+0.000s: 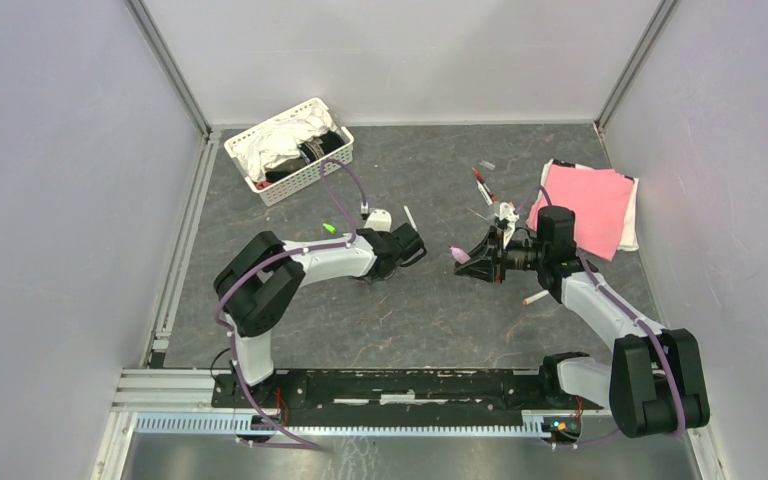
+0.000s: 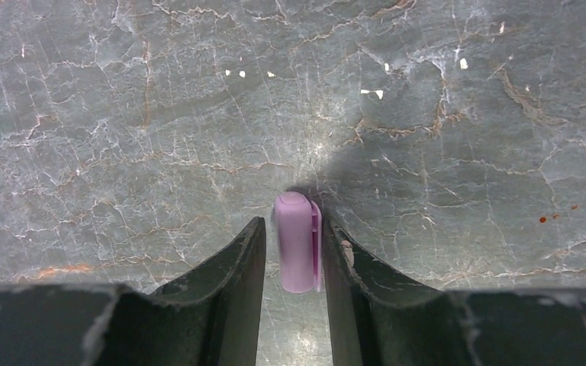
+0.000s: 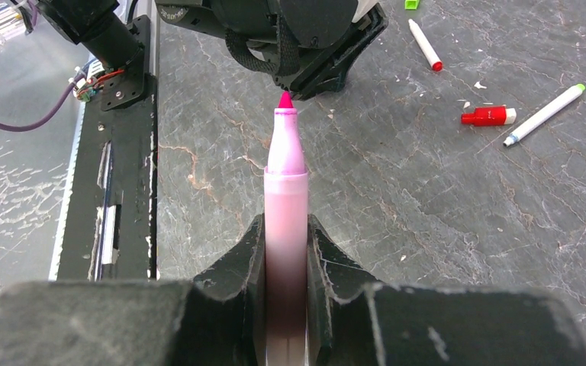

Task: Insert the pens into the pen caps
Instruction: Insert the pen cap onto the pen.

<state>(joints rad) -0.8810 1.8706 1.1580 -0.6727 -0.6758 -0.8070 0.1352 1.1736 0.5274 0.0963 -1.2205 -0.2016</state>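
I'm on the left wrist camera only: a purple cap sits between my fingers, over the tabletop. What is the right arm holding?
Observer: The right gripper is shut on a pink pen, its tip bare.
Operator: Where does it point?
Observer: At the left gripper, with a gap between them in the top view.
Operator: Any other pens around?
Observer: A red-ended pen and a green-ended pen lie loose beside the left arm.

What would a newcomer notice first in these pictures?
A pink felt-tip marker pen juts from the right fingers, clamped, tip forward. A small lilac plastic cap sits between the left fingers, down at the grey marbled table. A pink cloth lies at the table's far right.
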